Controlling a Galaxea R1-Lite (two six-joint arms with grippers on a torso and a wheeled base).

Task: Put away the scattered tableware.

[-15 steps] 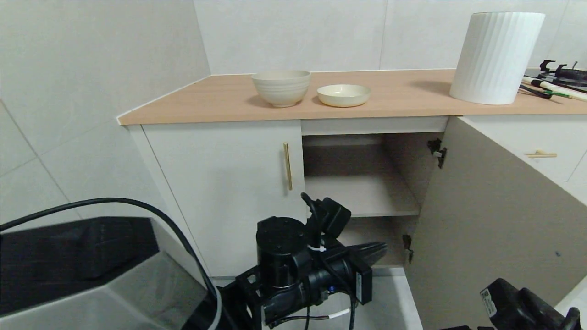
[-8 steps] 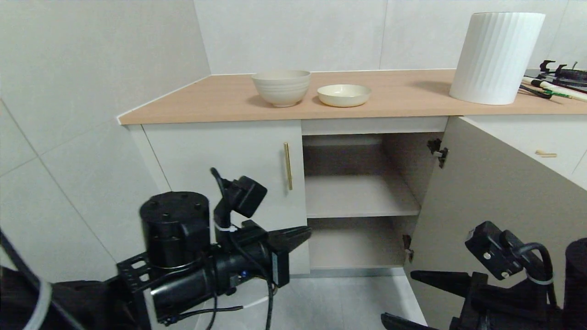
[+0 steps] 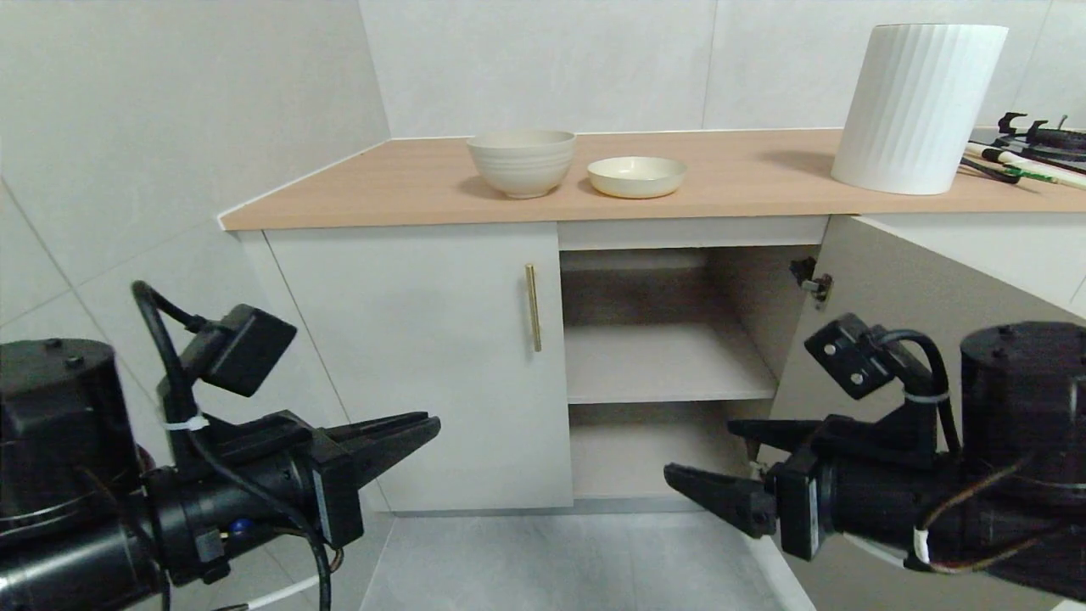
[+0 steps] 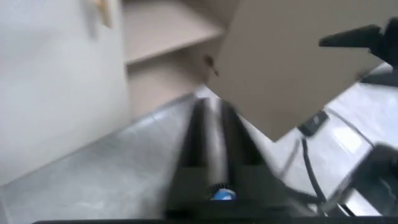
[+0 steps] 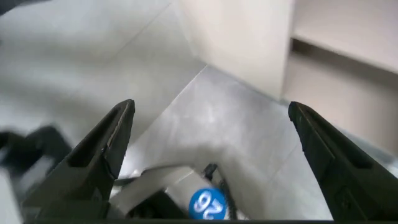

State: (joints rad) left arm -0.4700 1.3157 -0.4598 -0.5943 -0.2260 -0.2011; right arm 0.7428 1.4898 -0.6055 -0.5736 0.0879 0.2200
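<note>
left hand (image 3: pixel 427 426) swung aside, right hand (image 3: pixel 699 451) — raised

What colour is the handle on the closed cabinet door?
Gold; the handle shows best in the head view.

Bright even light (from the right) throws soft shadows across countertop (image 3: pixel 747 182).

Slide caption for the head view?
Open cabinet, left gripper and right gripper low before it; bowl and dish on countertop.
</note>
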